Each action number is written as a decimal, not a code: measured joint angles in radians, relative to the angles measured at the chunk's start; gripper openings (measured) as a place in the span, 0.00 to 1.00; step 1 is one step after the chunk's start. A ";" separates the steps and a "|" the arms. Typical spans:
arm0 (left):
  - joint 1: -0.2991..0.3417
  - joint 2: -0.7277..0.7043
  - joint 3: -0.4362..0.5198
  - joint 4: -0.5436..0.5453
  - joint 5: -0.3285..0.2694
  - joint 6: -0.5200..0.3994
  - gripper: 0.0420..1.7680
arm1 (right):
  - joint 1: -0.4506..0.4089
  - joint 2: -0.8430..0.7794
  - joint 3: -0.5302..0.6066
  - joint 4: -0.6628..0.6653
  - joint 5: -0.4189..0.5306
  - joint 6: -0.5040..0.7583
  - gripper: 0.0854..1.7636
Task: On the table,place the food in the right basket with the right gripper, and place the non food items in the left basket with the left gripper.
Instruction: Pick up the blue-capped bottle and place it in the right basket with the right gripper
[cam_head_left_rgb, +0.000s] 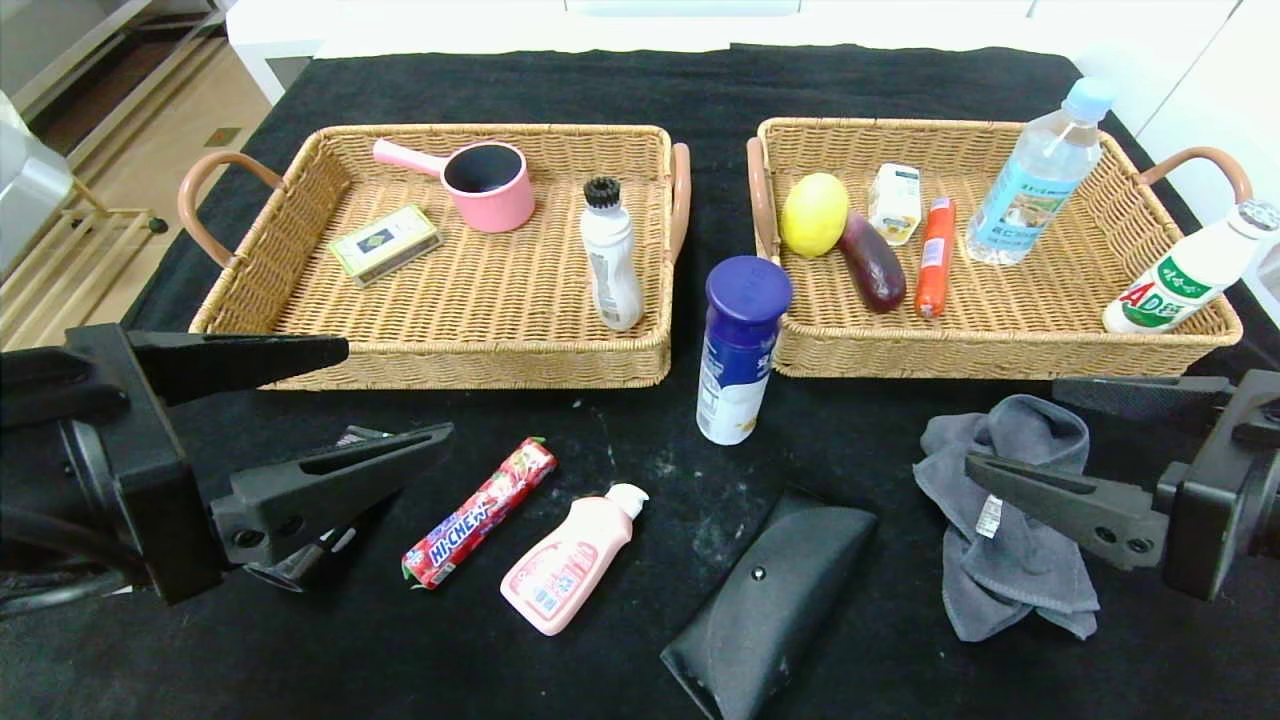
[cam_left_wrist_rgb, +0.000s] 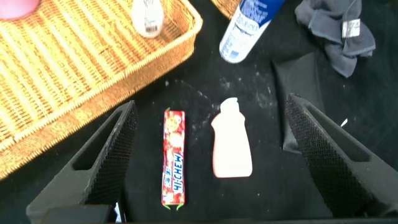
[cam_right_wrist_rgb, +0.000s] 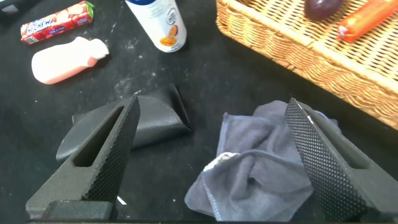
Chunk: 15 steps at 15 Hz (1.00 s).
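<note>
On the black table (cam_head_left_rgb: 620, 660), the blue-capped white bottle (cam_head_left_rgb: 738, 350) stands between the two baskets. The red HI-CHEW stick (cam_head_left_rgb: 480, 512) and pink bottle (cam_head_left_rgb: 568, 560) lie side by side. In the left wrist view the stick (cam_left_wrist_rgb: 175, 157) and pink bottle (cam_left_wrist_rgb: 232, 142) lie below my open, empty left gripper (cam_left_wrist_rgb: 210, 106). A black tube (cam_head_left_rgb: 355, 436) is mostly hidden behind that gripper (cam_head_left_rgb: 398, 390). My right gripper (cam_head_left_rgb: 1012, 425) hovers open over the grey cloth (cam_head_left_rgb: 1010, 560), next to the black glasses case (cam_head_left_rgb: 770, 600). The left basket (cam_head_left_rgb: 470, 365) and right basket (cam_head_left_rgb: 1000, 355) sit behind.
The left basket holds a pink pot (cam_head_left_rgb: 488, 185), a small box (cam_head_left_rgb: 385, 243) and a black-capped white bottle (cam_head_left_rgb: 612, 262). The right one holds a lemon (cam_head_left_rgb: 814, 214), an eggplant (cam_head_left_rgb: 872, 262), a sausage (cam_head_left_rgb: 936, 256), a water bottle (cam_head_left_rgb: 1040, 175) and a milk bottle (cam_head_left_rgb: 1180, 275).
</note>
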 joint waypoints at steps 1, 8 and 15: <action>0.000 -0.003 0.002 -0.001 0.001 0.014 0.97 | 0.010 0.011 -0.004 0.001 -0.005 0.000 0.97; -0.003 -0.026 0.007 0.001 0.001 0.025 0.97 | 0.127 0.127 -0.038 -0.094 -0.094 -0.011 0.97; -0.003 -0.023 0.010 0.000 0.006 0.025 0.97 | 0.199 0.300 -0.077 -0.247 -0.141 -0.024 0.97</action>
